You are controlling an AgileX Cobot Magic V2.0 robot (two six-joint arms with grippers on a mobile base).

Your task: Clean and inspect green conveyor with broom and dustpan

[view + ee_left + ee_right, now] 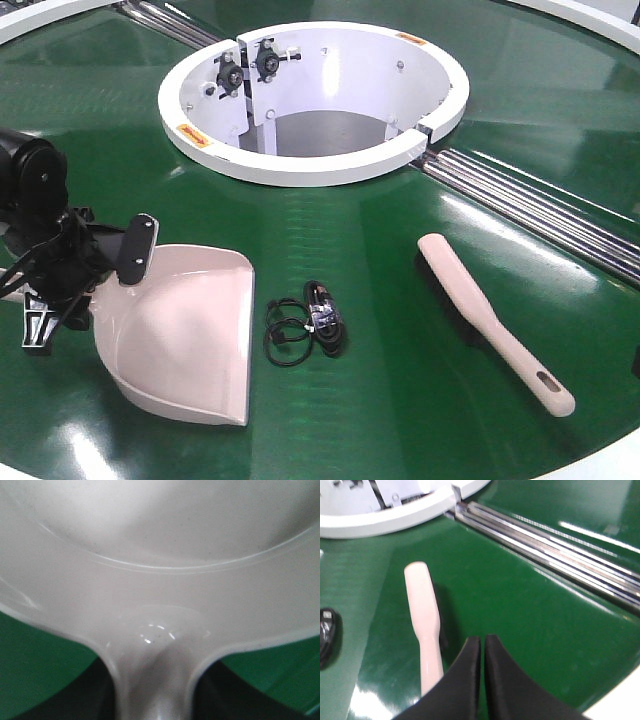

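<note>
Pink-beige: one broom (490, 320), one dustpan (190, 340).

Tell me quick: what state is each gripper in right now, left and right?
Left gripper: closed on the handle of the dustpan.
Right gripper: closed, holding nothing, away from the broom.

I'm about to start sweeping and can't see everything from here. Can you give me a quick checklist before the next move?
1. Hold: dustpan handle inside left gripper: ok; firmness cannot tell.
2. Readiness: right gripper open for broom: not ok, shut and empty away from its handle.
3. Access: broom lying free on green conveyor: ok.
4. Debris: black cable in sight between dustpan and broom: ok.
</note>
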